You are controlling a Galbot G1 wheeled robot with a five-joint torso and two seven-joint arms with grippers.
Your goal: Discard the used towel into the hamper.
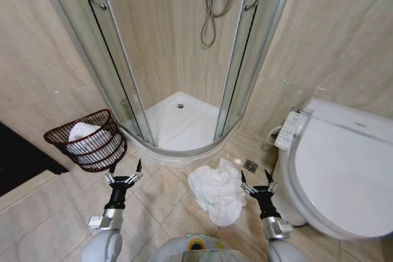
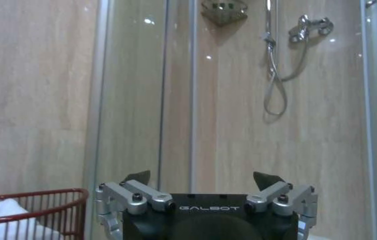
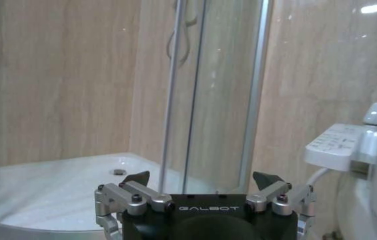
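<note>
The room is a bathroom walled in beige stone-look tile, with a floor [image 1: 49,213] of larger beige tiles; everything here is placed from the curved glass shower stall [image 1: 178,59] in the corner. Left of the stall, just beside its raised white base, the hamper [image 1: 89,140] sits on the floor: dark reddish-brown open weave, flaring at the rim, standing upright, with white cloth already inside it. In the left wrist view its red rim [image 2: 35,195] and the white cloth show at the edge, with the shower hose [image 2: 275,75] hanging on the stall's back wall.

In front of the stall and to its left, the left claw [image 1: 126,169] hangs above the floor with fingers spread apart, holding nothing, just short of the hamper. The word GALBOT is printed on its body in the left wrist view [image 2: 208,178].

Directly in front of the stall's base, a crumpled white towel [image 1: 216,191] lies on the floor, near a small floor drain [image 1: 250,165]. The right claw [image 1: 256,179] hovers beside the towel, fingers likewise spread and empty; GALBOT reads on it too [image 3: 205,178].

Right of the stall stands a white toilet [image 1: 344,176] with its lid closed and a side control panel [image 1: 288,130] whose buttons are too small to read.
</note>
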